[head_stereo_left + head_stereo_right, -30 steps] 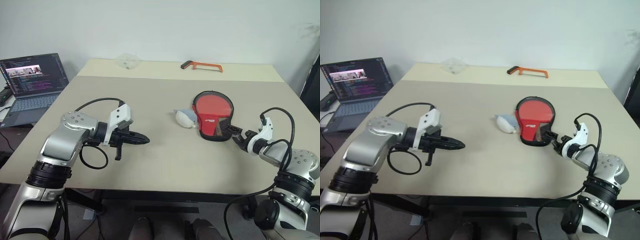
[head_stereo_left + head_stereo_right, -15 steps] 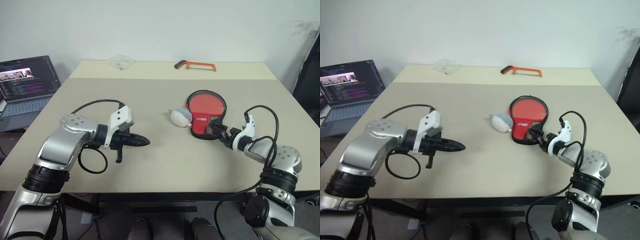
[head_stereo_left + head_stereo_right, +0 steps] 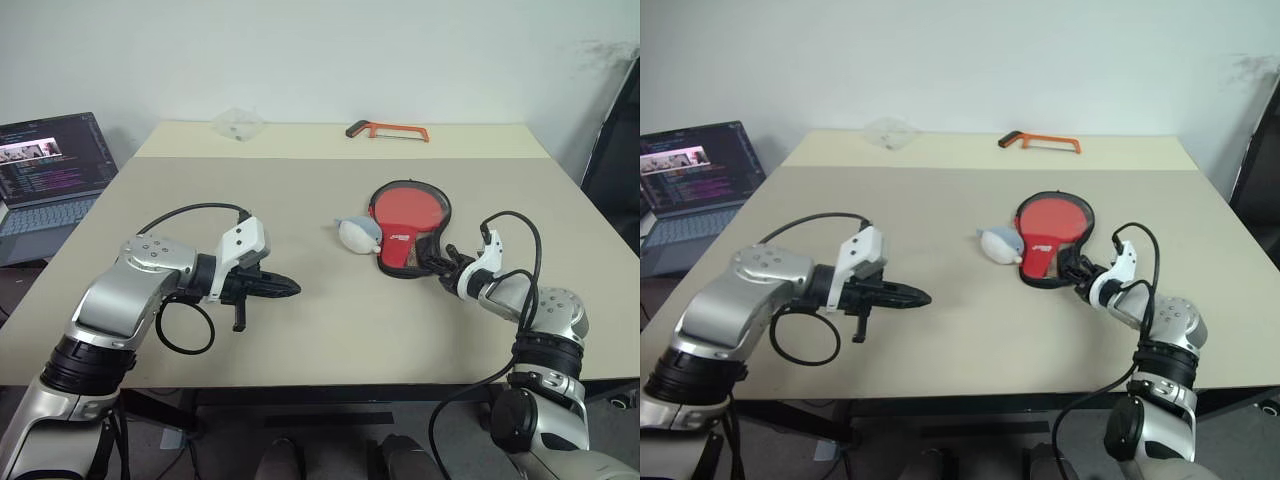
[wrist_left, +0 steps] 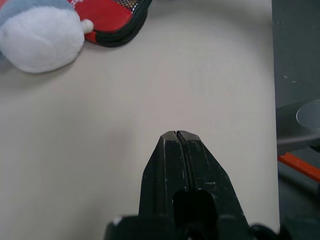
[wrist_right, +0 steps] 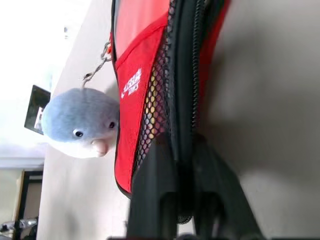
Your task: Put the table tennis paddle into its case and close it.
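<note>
The case [image 3: 408, 215] lies shut on the table at centre right, black zipper rim up, red cover with a white logo and a black mesh panel. The table tennis paddle [image 5: 140, 22] appears to lie inside it: a flat red face above the pocket, and a wood tone showing through the mesh. My right gripper [image 3: 443, 263] is shut on the case's black rim [image 5: 182, 75] at its narrow near end. My left gripper [image 3: 290, 288] hovers over bare table at centre left, shut on nothing, pointing toward the case.
A small blue-and-white plush bird [image 3: 358, 235] lies against the case's left side. An orange hacksaw [image 3: 388, 130] and a clear plastic piece [image 3: 238, 122] rest at the table's far edge. An open laptop [image 3: 50, 160] stands off to the left.
My right gripper, open a second ago, has slid in to the case's narrow end and closed on its rim. The left gripper has kept still.
</note>
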